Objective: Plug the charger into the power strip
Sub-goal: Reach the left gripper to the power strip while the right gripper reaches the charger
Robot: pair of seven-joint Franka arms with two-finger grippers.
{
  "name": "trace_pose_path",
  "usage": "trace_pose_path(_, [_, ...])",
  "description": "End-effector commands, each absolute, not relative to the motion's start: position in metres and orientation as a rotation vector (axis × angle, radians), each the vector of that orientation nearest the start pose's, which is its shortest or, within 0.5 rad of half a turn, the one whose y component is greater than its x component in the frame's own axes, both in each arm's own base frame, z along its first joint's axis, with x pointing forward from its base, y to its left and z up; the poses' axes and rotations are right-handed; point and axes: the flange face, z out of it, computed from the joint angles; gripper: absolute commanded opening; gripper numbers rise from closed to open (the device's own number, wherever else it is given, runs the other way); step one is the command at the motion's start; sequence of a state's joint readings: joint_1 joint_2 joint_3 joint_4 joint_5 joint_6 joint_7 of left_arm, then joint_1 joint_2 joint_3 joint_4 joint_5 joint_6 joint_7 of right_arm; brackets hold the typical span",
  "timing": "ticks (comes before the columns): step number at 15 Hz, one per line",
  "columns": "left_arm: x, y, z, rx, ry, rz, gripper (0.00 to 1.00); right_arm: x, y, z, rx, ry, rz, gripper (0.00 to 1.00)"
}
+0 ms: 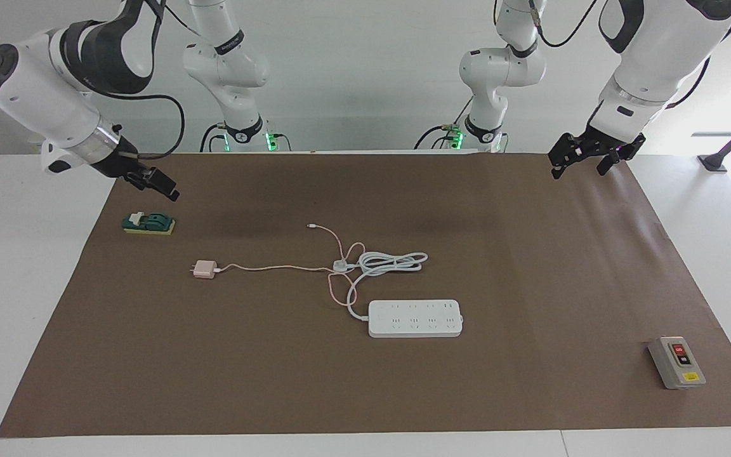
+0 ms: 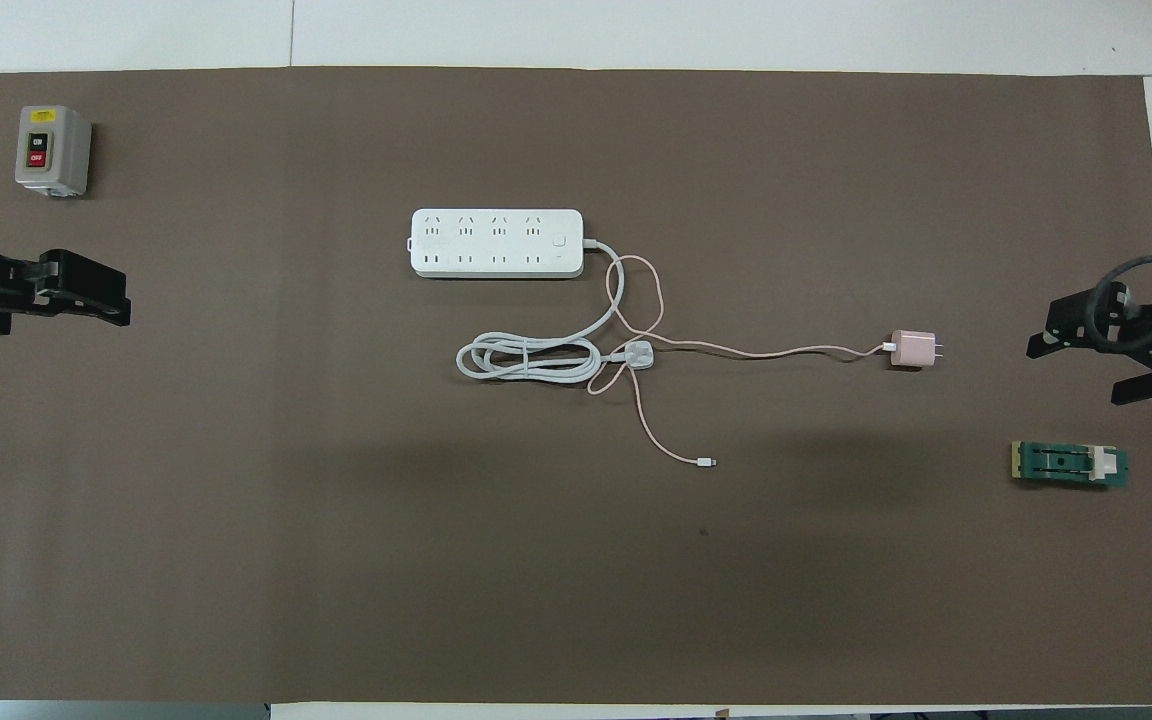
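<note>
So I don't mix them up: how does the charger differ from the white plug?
The charger is a pink cube; the white plug is flatter. The charger trails a thin pink cable, the white plug a thick white cord. The charger lies nearer the right arm's end. Both lie unplugged.

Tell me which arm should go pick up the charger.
Right. The charger lies toward the right arm's end of the table, and the right gripper hangs open near it. The left gripper, also open, is over the mat's edge at the left arm's end.
</note>
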State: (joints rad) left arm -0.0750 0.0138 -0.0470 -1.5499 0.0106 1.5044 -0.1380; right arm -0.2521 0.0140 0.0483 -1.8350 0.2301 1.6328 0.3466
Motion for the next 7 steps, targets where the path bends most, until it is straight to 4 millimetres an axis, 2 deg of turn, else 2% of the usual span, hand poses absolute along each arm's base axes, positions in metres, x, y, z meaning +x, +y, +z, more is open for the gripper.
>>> trace_pose_path(1, [0.56,-0.072,0.599,-3.115,-0.148,0.172,1.0,0.544,-0.113,0.456,-2.532,1.162,0.421,1.0])
trace_pose_path(2, [0.566,-0.079,0.587,-3.15,-0.168,0.225,1.0,0.544,-0.125,0.438,-2.423,1.277,0.437,1.0])
trace_pose_path(3, [0.568,-0.074,0.595,-3.202,-0.204,0.222,1.0,0.543,-0.134,0.421,-2.331,1.365,0.454,1.0])
trace_pose_path(5, [0.574,-0.065,0.592,-3.255,-0.23,0.242,1.0,0.539,-0.135,0.397,-2.158,1.544,0.478,1.0])
trace_pose_path(6, [0.576,-0.069,0.589,-3.292,-0.212,0.262,1.0,0.54,-0.134,0.389,-2.101,1.604,0.502,1.0])
trace_pose_path(7, [0.575,-0.071,0.591,-3.312,-0.169,0.259,1.0,0.543,-0.137,0.368,-2.032,1.638,0.554,1.0])
